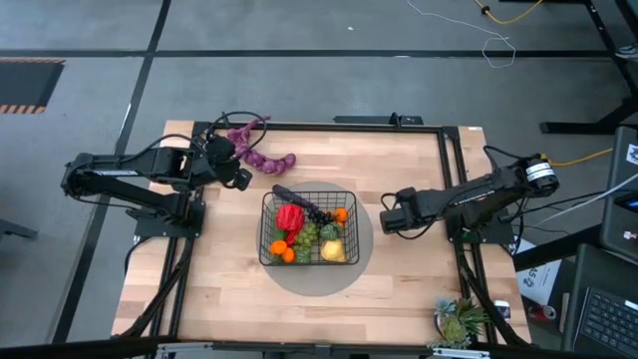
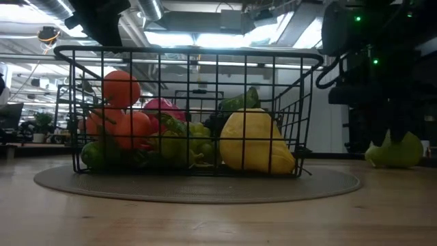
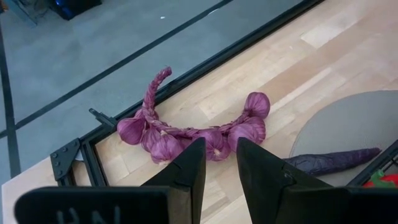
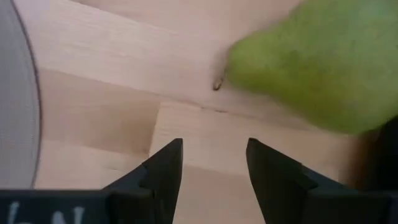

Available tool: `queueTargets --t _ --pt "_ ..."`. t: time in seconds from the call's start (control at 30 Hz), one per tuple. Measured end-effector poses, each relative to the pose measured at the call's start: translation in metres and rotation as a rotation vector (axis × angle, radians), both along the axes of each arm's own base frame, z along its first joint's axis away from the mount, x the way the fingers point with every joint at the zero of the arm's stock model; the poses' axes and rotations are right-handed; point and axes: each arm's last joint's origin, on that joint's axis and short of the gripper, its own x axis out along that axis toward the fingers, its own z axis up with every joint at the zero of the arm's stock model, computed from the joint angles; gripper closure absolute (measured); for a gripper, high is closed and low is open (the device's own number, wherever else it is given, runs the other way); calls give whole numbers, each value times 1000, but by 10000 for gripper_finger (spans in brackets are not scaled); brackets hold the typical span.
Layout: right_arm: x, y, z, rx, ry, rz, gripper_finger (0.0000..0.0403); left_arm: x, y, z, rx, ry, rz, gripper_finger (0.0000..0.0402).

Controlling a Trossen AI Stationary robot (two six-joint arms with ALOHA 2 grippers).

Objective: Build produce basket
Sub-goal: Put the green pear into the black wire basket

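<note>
While both arms hang over the table: the scene reads as follows.
Surroundings: a spiky potted plant (image 1: 457,321) stands at the table's near right corner, well apart from the work; a round grey mat (image 1: 361,261) lies mid-table.
In the way: a dark purple eggplant-like piece (image 3: 333,161) lies over the mat's edge, between the garlic string and the basket.
Basket (image 1: 271,205): black wire grid, open top, on the mat.
Produce inside: red pepper (image 1: 289,216), oranges (image 2: 121,88), lemon (image 2: 254,142), green pieces.
Purple garlic string (image 3: 193,127): braided bulbs near the far table edge, outside the basket.
Pear (image 4: 320,59): green, on bare wood right of the mat.
Left gripper (image 3: 219,163): high above the string, fingers narrowly parted, empty.
Right gripper (image 4: 213,163): beside the pear, fingers apart, holding nothing.
</note>
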Motion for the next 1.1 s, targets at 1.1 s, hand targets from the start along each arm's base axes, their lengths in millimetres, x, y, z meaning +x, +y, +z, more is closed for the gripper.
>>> queueTargets --t 1.1 --pt "-12 -13 -57 -284 -131 -186 224 0 0 0 0 7 -7 316"
